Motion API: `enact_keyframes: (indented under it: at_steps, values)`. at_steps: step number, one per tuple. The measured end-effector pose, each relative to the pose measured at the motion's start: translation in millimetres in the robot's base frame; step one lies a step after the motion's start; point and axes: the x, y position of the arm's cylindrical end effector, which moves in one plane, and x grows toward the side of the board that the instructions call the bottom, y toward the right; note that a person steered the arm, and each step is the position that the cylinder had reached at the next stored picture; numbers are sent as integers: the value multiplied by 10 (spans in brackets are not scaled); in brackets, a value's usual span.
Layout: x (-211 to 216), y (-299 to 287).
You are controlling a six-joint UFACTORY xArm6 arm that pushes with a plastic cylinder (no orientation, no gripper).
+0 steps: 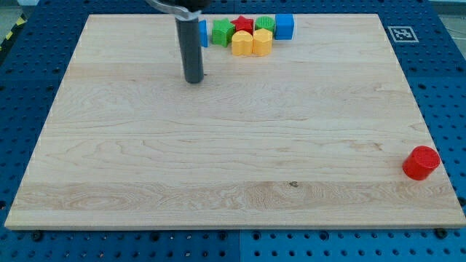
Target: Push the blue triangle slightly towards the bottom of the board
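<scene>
Wooden board [233, 145], blue triangle [203, 33] mostly hidden behind rod

A blue block [203, 33], the triangle by the task's account, lies near the board's top edge, largely hidden behind the rod so its shape cannot be made out. It sits above and just to the view's right of my tip [194, 81], apart from it.

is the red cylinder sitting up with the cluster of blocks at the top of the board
No, the red cylinder stands alone near the board's lower right corner, far from the cluster by the top edge.
</scene>
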Motion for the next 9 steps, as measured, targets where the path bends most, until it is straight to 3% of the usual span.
enact_keyframes:
  at_steps: [2,3,4,6,9]
  values:
    - [-729,-432]
    - [-1170,-432]
    - [-1352,-393]
    - [-1339,206]
    - [-1222,206]
